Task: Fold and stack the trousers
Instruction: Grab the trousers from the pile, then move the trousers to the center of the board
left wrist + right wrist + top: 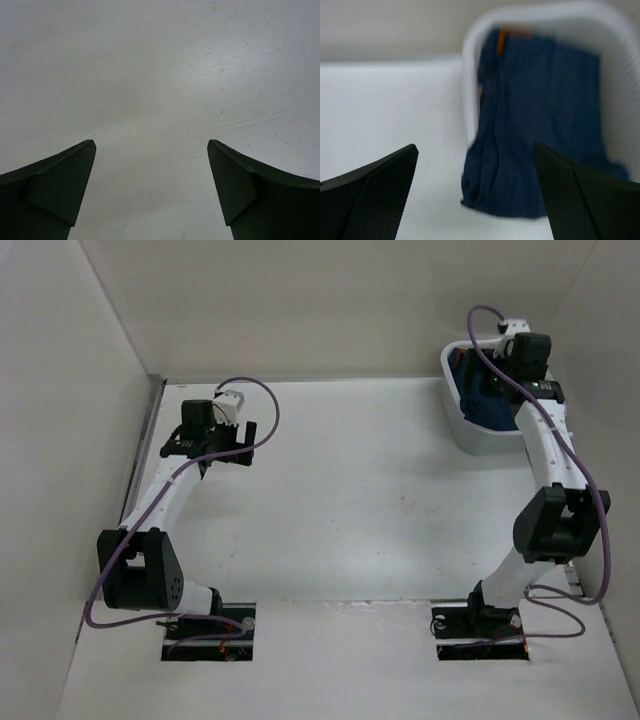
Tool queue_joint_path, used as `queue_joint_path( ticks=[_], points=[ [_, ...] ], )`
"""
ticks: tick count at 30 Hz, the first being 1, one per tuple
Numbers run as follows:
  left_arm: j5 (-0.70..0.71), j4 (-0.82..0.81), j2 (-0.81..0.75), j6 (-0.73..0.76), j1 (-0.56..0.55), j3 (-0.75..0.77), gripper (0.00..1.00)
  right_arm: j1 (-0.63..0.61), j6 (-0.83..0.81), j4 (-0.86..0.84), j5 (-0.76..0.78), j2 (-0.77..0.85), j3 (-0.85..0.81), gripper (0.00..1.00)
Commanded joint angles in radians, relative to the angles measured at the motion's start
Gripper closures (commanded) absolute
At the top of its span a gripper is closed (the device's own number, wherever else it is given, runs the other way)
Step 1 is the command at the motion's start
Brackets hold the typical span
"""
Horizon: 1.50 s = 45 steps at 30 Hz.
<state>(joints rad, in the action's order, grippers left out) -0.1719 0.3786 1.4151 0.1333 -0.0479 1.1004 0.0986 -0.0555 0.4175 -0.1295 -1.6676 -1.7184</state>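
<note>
Hovering over the white basket at the far right corner, the right claw gapes wide, gripping nothing. The trousers sit bundled inside, blurred in the wrist view, mostly hidden behind the arm from above, legs and pockets impossible to pick out. Left claw spreads wide too, over the surface.

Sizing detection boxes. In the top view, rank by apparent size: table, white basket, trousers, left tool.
1. table
2. white basket
3. left tool and trousers: not ranked. They look alike, and the right arm hides most of the trousers.
</note>
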Motion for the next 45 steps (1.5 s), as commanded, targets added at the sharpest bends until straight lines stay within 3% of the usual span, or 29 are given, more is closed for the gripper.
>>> queue_joint_path(
  ticks=[1,6,12,19,20,22,24,31,35,37,39,40,45],
  points=[
    [0.032,0.022,-0.027,0.045,-0.017,-0.033,0.0,-0.006,0.124,0.185,0.126,-0.012,0.048,0.0],
    [0.038,0.022,-0.028,0.061,-0.036,-0.039,0.0,0.013,0.207,0.164,0.171,-0.066,0.022,0.0],
    [0.04,0.019,-0.039,0.072,-0.025,-0.045,0.0,0.034,0.256,0.182,0.171,-0.107,0.062,0.17],
    [0.055,0.019,-0.039,0.088,-0.028,-0.051,0.0,0.057,0.292,0.175,0.14,-0.132,0.054,0.52],
    [0.055,0.02,-0.039,0.088,-0.031,-0.051,0.0,0.059,0.298,0.17,0.133,-0.135,0.046,0.69],
    [0.055,0.022,-0.039,0.088,-0.034,-0.051,0.0,0.06,0.305,0.165,0.136,-0.135,0.039,0.88],
    [0.055,0.025,-0.042,0.089,-0.034,-0.051,0.0,0.065,0.312,0.153,0.143,-0.127,0.023,1.0],
    [0.071,0.025,-0.057,0.104,-0.025,-0.042,0.0,0.095,0.325,0.003,0.295,-0.02,-0.137,1.0],
    [0.081,0.019,-0.071,0.109,-0.017,-0.033,0.0,0.08,0.319,-0.207,0.326,0.081,-0.24,1.0],
    [0.083,0.019,-0.079,0.111,-0.011,-0.027,0.0,0.016,0.307,-0.351,0.317,0.133,-0.279,1.0],
    [0.083,0.016,-0.087,0.111,0.0,-0.022,0.0,-0.08,0.258,-0.5,0.282,0.176,-0.308,1.0],
    [0.083,0.005,-0.102,0.109,0.013,-0.022,0.0,-0.231,0.173,-0.686,0.221,0.213,-0.338,1.0],
    [0.086,-0.013,-0.148,0.098,0.058,-0.028,0.0,-0.622,-0.013,-0.91,-0.026,0.213,-0.496,1.0]
  ],
)
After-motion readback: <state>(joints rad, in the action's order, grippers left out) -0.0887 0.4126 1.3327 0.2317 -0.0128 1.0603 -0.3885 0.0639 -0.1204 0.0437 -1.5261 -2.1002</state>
